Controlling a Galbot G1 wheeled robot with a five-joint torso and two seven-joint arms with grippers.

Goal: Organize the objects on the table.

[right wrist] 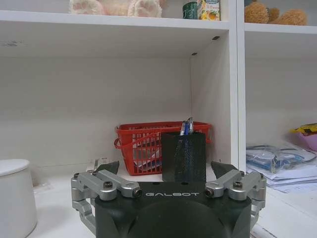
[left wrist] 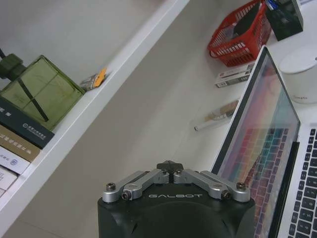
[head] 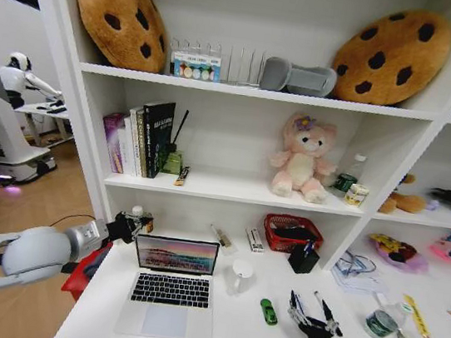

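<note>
A thin silver laptop [head: 171,289] stands open on the white table [head: 228,329], its lit screen [left wrist: 260,144] close beside my left gripper. The left gripper [head: 136,222] [left wrist: 170,167] hovers at the screen's upper left corner, shut and holding nothing. A tiny green toy car [head: 269,311] lies right of the laptop, near a white mug [head: 241,276]. My right gripper [head: 312,317] is open low over the table's front edge. It faces the black mesh pen holder [right wrist: 183,156] with blue pens [right wrist: 186,127] in it.
A red mesh basket [head: 292,233] [left wrist: 240,34] sits behind the pen holder against the shelf wall. A slim marker [left wrist: 218,116] and a small box [head: 255,239] lie behind the laptop. Papers [head: 357,276], a clear plastic bottle and a yellow ruler [head: 421,329] lie to the right.
</note>
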